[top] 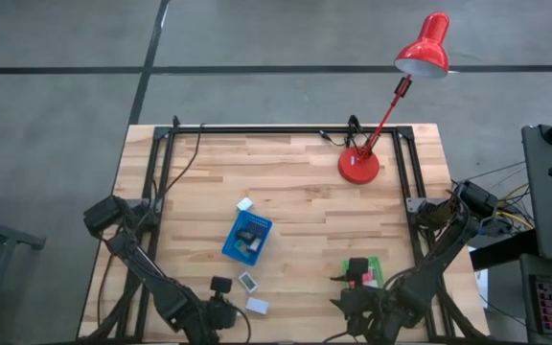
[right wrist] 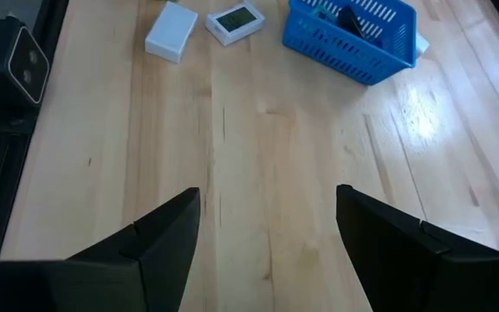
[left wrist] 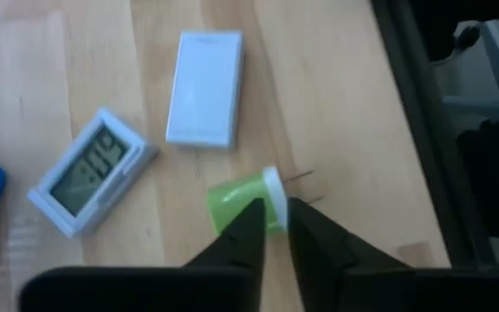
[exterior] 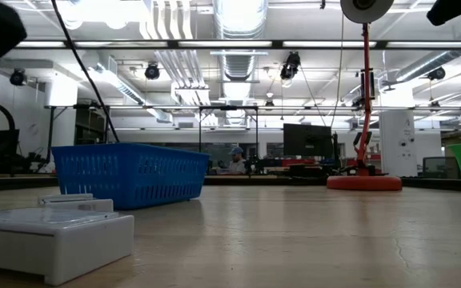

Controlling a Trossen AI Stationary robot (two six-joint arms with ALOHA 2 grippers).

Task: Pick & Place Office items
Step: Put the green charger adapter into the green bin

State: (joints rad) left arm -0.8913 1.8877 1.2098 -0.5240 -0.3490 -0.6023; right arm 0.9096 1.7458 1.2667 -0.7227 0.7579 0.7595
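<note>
Two trays lie on the wooden surface (top: 295, 206) in the high view: a blue tray (top: 247, 237) of plastic mesh near the middle, with small items inside, and a green tray (top: 364, 271) toward the right arm. A small white block (top: 245, 204) sits just beside the blue tray's far corner. On the near side of that tray are a small clock with a grey display (top: 248, 281) and a flat white box (top: 257, 306). A red desk lamp (top: 360, 165) with a round base stands at the far side.

In the low view the white box (exterior: 50, 240) is large in the foreground, with smooth plastic faces.

In the left wrist view the left end effector (left wrist: 273, 227) is nearly shut just above a short green cylinder with a white end (left wrist: 245, 203). Its long axis lies flat on the surface, the white end pointing away from the clock (left wrist: 89, 172). The white box (left wrist: 204, 87) is rectangular, long axis almost parallel to the planks.

In the right wrist view the right end effector (right wrist: 267, 230) is spread wide above bare wood, holding nothing.
</note>
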